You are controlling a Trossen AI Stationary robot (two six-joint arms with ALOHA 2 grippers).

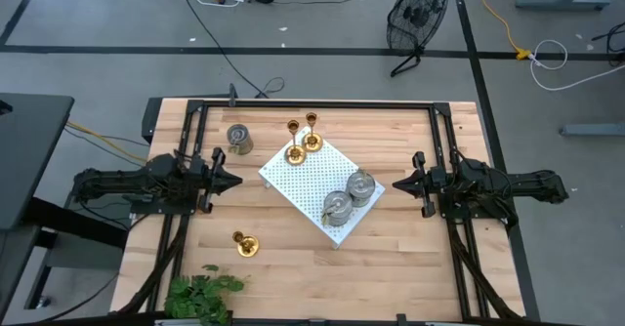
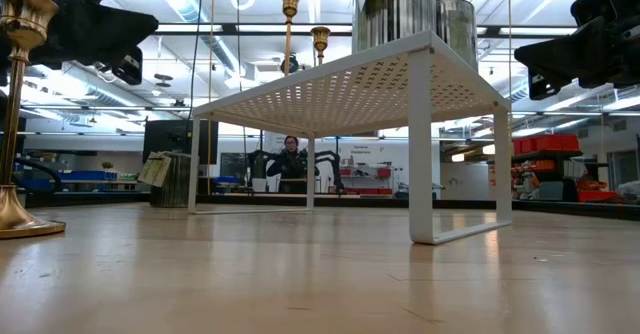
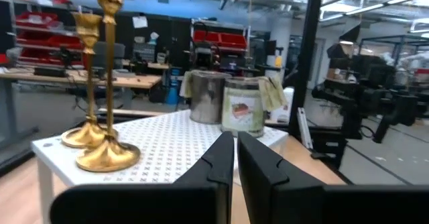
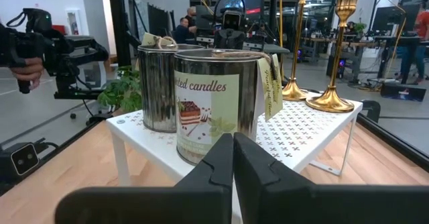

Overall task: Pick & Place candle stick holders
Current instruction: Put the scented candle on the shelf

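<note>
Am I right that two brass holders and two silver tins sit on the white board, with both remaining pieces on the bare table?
Yes. The high view shows two brass holders and two silver tins on the white board; two pieces are off it.

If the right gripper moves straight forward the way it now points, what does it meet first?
Probably the nearer silver candle tin on the white board: it stands directly ahead of the shut right gripper, though height is uncertain.

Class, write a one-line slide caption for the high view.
Two brass holders and two silver tins on the white board; both grippers shut alongside.
</note>
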